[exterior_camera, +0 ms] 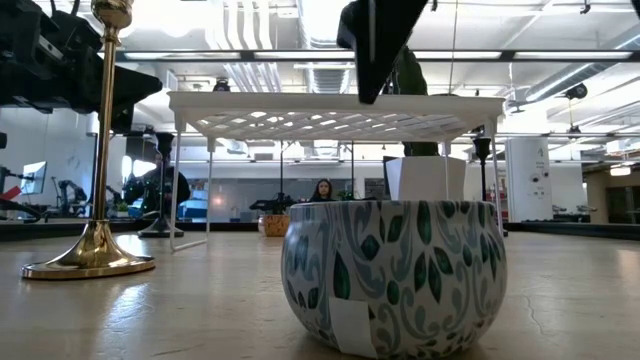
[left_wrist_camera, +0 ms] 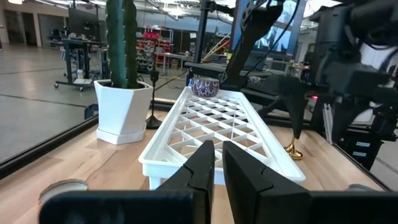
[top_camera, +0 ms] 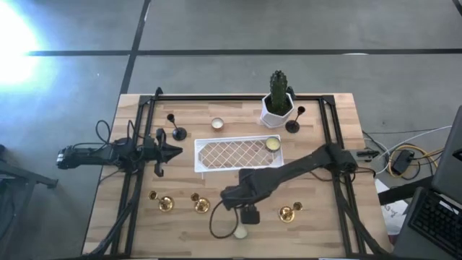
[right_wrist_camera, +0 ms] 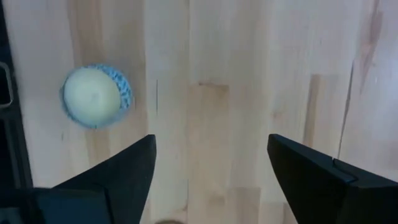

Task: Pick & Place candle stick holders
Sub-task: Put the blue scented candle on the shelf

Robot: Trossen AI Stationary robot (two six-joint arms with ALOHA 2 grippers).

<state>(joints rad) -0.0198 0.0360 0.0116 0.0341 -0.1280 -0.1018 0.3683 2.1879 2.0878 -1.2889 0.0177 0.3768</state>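
We read the step as the right claw [top_camera: 249,214] going for a holder: it hangs wide open and empty over bare wood at the front of the bench [top_camera: 328,238], near a patterned tealight candle [right_wrist_camera: 94,96], so we'd shift it sideways over one of the gold candle stick holders [top_camera: 200,204] flanking it, centre the thin stem between the fingers, then come down and close. The left claw [top_camera: 173,151], fingers nearly shut and empty, waits at the left end of the white lattice rack [top_camera: 238,153], with two black holders [top_camera: 177,132] at the back. Bench is pale butcher-block with a black frame, with a cactus pot [top_camera: 277,107] at the back; beyond is an open workshop, a person far off.
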